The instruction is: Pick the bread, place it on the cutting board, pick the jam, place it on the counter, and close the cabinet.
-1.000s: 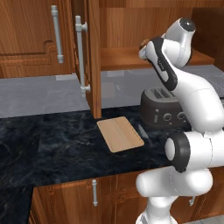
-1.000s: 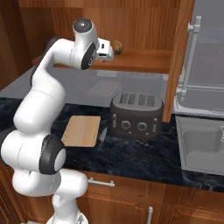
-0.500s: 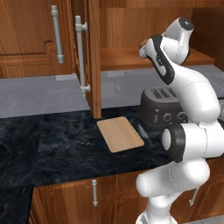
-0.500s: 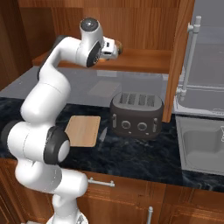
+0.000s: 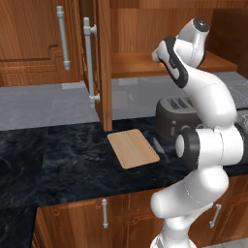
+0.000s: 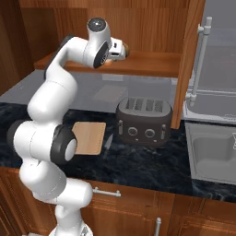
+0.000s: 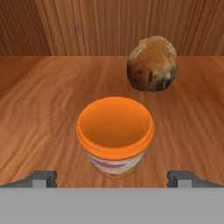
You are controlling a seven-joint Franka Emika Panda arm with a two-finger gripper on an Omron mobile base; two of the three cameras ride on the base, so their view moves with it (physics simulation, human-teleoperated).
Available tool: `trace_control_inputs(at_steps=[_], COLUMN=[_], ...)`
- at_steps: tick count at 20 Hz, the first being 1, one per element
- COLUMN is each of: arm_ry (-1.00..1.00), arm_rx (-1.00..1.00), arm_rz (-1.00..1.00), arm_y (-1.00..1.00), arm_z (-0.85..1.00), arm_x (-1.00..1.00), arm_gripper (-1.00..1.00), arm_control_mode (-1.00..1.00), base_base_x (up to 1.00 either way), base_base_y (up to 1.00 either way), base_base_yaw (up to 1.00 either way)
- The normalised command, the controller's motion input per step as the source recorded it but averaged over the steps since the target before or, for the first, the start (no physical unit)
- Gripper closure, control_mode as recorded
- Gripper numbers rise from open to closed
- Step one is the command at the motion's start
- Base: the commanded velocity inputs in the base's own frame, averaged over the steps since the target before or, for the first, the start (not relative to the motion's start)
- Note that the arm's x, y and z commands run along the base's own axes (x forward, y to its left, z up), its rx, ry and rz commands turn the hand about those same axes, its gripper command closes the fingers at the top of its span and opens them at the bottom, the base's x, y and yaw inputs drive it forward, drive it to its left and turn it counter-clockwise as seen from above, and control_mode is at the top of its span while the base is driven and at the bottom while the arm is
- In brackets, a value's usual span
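Observation:
In the hand view the jam [image 7: 114, 131], a small orange jar, stands on the cabinet shelf [image 7: 39, 109] straight ahead of my gripper [image 7: 112, 177]. The fingertips [image 7: 41, 178] are spread wide and sit short of the jar on either side, so the gripper is open and holds nothing. The bread [image 7: 152, 64], a mottled brown lump, lies behind the jam and to its right. In the right base view my gripper [image 6: 123, 50] reaches over the shelf inside the open cabinet [image 6: 189, 60]. The light wooden cutting board [image 5: 132, 148] lies on the dark counter [image 5: 58, 160] below.
A dark toaster [image 6: 143, 121] stands on the counter right of the cutting board [image 6: 90, 137], under the shelf. The left cabinet door [image 5: 103, 63] stands open toward me with its long grey handle. A grey sink [image 6: 216, 152] lies at the far right.
My arm has stretched further into the cabinet and the hand has moved a little deeper over the shelf toward the jam. The jam, bread and board have not moved.

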Motion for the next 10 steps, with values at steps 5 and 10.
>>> trace_control_inputs(at_steps=[5,10], arm_ry=[0.0,0.0], arm_rx=[0.0,0.0], arm_rz=[0.0,0.0], arm_y=[0.0,0.0], arm_z=[0.0,0.0], arm_x=[0.23,0.2], arm_gripper=[-1.0,-1.0], arm_control_mode=[-1.0,-1.0], base_base_x=[0.0,0.0], base_base_y=[0.0,0.0], base_base_yaw=[0.0,0.0])
